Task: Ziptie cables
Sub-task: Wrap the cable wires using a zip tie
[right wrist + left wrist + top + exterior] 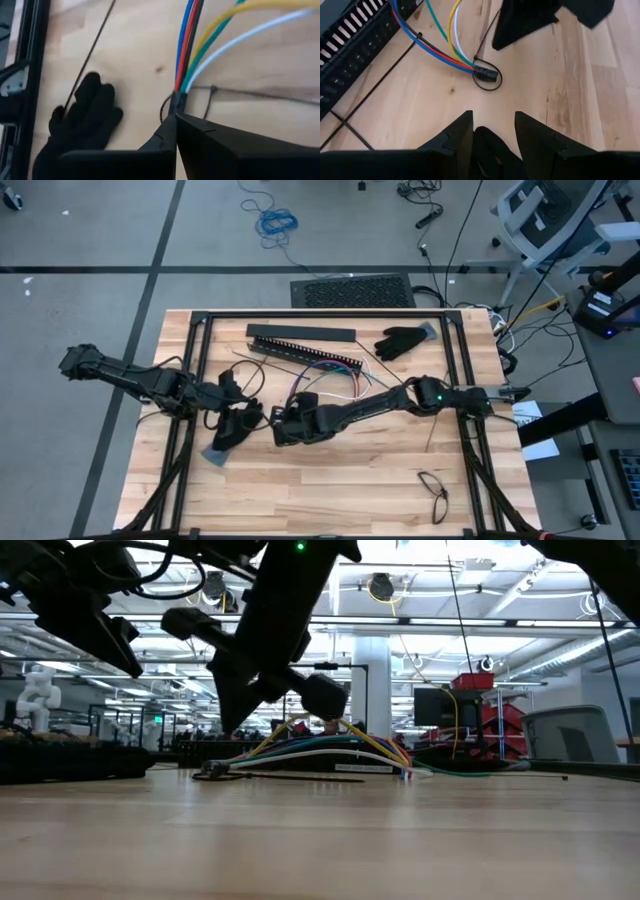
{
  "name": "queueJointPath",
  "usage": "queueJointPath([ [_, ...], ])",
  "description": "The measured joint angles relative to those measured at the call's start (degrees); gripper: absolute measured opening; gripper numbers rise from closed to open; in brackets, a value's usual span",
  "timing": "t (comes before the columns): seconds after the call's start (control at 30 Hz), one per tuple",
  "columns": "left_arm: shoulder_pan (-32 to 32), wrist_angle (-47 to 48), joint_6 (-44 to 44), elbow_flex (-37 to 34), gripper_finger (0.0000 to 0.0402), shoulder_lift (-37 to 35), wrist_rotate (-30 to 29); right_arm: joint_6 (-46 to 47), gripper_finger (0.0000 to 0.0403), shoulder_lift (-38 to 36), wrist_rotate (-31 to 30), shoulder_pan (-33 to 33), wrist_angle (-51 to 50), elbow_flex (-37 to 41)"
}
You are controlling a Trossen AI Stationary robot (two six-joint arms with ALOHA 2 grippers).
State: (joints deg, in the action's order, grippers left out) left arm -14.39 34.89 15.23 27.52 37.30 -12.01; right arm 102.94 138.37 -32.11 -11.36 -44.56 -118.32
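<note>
Several cables [190, 75] under right claw [175, 117]

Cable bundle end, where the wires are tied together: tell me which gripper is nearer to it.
Right. The right gripper is shut with its tips above the tied end of the cables. The left gripper sits back from that end, bare table between them.

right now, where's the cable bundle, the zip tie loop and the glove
cables [451, 31]: left wrist view, on the yellow wire above the bundled end
zip tie loop [489, 87]: left wrist view, on the loop's lower curve around the bundled end
glove [400, 340]: high view, on the palm
</note>
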Motion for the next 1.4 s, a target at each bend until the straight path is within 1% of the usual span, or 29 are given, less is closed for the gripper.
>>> queueJointPath([
  [0.1, 0.00, 0.00, -0.11, 0.00, 0.0142, 0.00, -0.03, -2.21, 0.0000, 0.29, 6.59, 0.88, 0.38, -0.03],
  [0.17, 0.00, -0.11, -0.12, 0.00, 0.0142, 0.00, -0.04, -4.34, 0.0000, 0.92, 9.56, 1.72, -0.26, -0.16],
  [0.23, 0.00, -0.12, -0.14, 0.00, 0.0142, 0.00, -0.05, -5.02, 0.0000, 1.26, 10.09, 2.60, -2.52, 0.11],
  [0.3, 0.00, -0.22, -0.14, 0.00, 0.0142, 0.00, -0.07, -7.67, 0.0000, 1.16, 10.80, 3.60, -2.60, 0.05],
  [0.37, 0.00, -0.20, -0.14, 0.00, 0.0142, 0.00, -0.09, -10.29, 0.0000, 0.92, 14.44, 4.84, -3.27, -0.04],
  [0.47, 0.00, -0.18, -0.12, 0.00, 0.0142, 0.00, -0.09, -11.91, 0.0000, 1.04, 17.25, 6.19, -2.67, 0.00],
  [0.6, 0.00, -0.15, -0.11, 0.00, 0.0142, 0.00, -0.11, -14.26, 0.0000, 1.02, 18.65, 6.93, -0.21, 0.00],
  [0.7, 0.00, -0.16, -0.11, 0.00, 0.0142, 0.00, -0.14, -16.52, 0.0003, 1.02, 18.80, 6.16, 0.24, 0.00],
  [0.77, 0.00, -0.15, -0.11, 0.00, 0.0142, 0.00, -0.22, -17.29, 0.0016, 1.02, 18.91, 5.05, 0.87, 0.00],
  [0.83, 0.00, -0.15, -0.09, 0.01, 0.0142, 0.00, -0.45, -18.15, 0.0040, 1.02, 19.04, 4.02, 1.31, 0.00],
  [0.93, 0.00, -0.15, -0.09, 0.03, 0.0142, 0.00, -0.46, -17.88, 0.0092, 0.83, 18.68, 2.93, 1.68, 0.00],
  [1.03, 0.00, -0.13, -0.11, 0.03, 0.0142, 0.00, -0.45, -16.86, 0.0147, 0.82, 15.95, 2.91, 0.71, 0.00],
  [1.13, 0.00, -0.15, -0.11, 0.03, 0.0142, 0.00, -0.46, -15.41, 0.0187, 0.65, 15.64, 3.21, -0.41, 0.00],
  [1.23, 0.00, -0.15, -0.11, 0.03, 0.0142, 0.00, -0.44, -9.15, 0.0198, 0.46, 15.91, 4.08, -4.65, 0.00],
  [1.3, 0.00, -0.13, -0.09, 0.03, 0.0142, 0.00, -0.44, -8.31, 0.0193, 0.48, 15.88, 4.46, -5.90, 0.02],
  [1.4, 0.00, -0.15, -0.09, 0.03, 0.0142, 0.00, -0.44, -8.39, 0.0174, 0.48, 15.84, 4.85, -5.27, 0.01],
])
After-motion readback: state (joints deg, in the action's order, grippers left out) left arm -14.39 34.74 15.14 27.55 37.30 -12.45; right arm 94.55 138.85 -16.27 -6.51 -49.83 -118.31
